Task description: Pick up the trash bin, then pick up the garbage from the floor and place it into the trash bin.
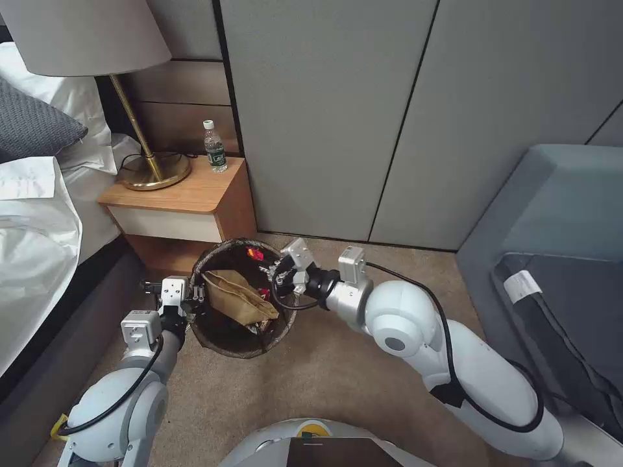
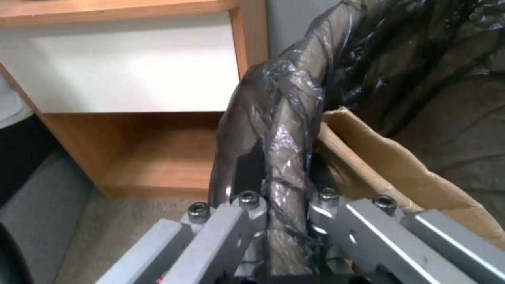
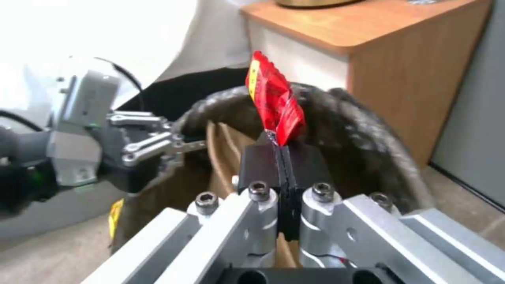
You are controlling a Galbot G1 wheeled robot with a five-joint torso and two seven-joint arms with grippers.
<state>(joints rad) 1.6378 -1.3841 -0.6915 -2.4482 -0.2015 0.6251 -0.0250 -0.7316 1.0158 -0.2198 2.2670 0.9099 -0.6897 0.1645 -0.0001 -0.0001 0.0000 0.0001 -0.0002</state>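
Observation:
The trash bin (image 1: 228,345), lined with a dark bag, is tilted toward me in front of the nightstand. My left gripper (image 1: 195,299) is shut on its near-left rim; in the left wrist view the fingers (image 2: 247,205) pinch the bag-covered rim (image 2: 287,118). My right gripper (image 1: 280,272) reaches over the bin's right side, shut on a red garbage wrapper (image 3: 274,104) that sticks up from its black pads (image 3: 260,161) above the bin's opening. A flattened brown paper bag (image 1: 237,298) lies inside the bin, with a small red scrap (image 1: 264,293) beside it.
A wooden nightstand (image 1: 188,194) stands just behind the bin, carrying a brass lamp (image 1: 152,170) and a clear water bottle (image 1: 215,148). The bed (image 1: 39,214) is on the left and a grey sofa (image 1: 551,214) on the right. Beige carpet (image 1: 324,383) lies between.

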